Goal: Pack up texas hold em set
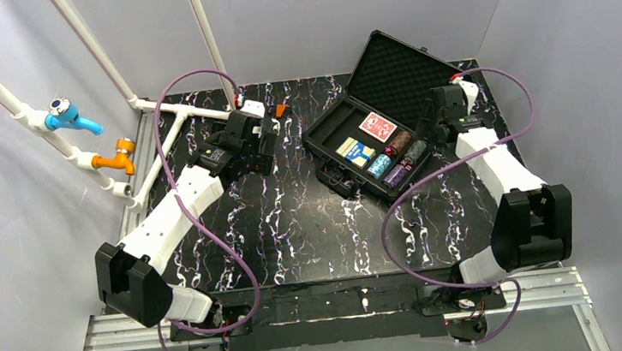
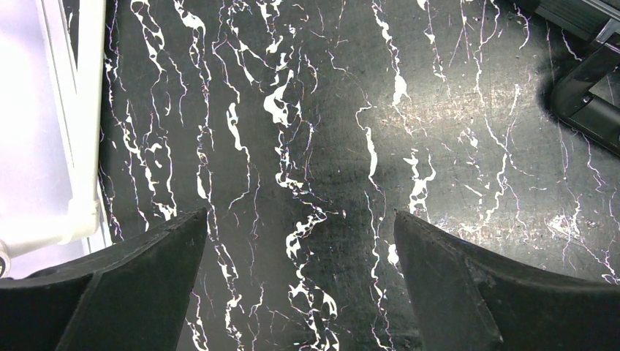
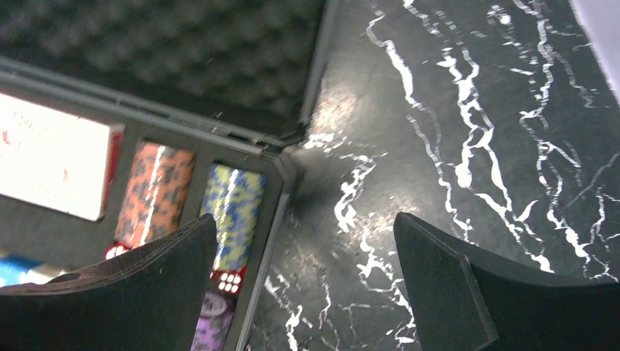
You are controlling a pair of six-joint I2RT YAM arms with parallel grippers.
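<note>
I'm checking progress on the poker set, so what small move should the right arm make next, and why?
Probably bring the right gripper behind the lid to start tipping it shut: its jaws stand open and empty beside the case, with cards and chip stacks already inside.

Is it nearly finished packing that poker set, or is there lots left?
Nearly. Done: the card decks, chip stacks and a red die lie inside the case. In hand: nothing, the left gripper and right gripper are both open and empty. Left: the foam lid stands open and needs closing.
</note>
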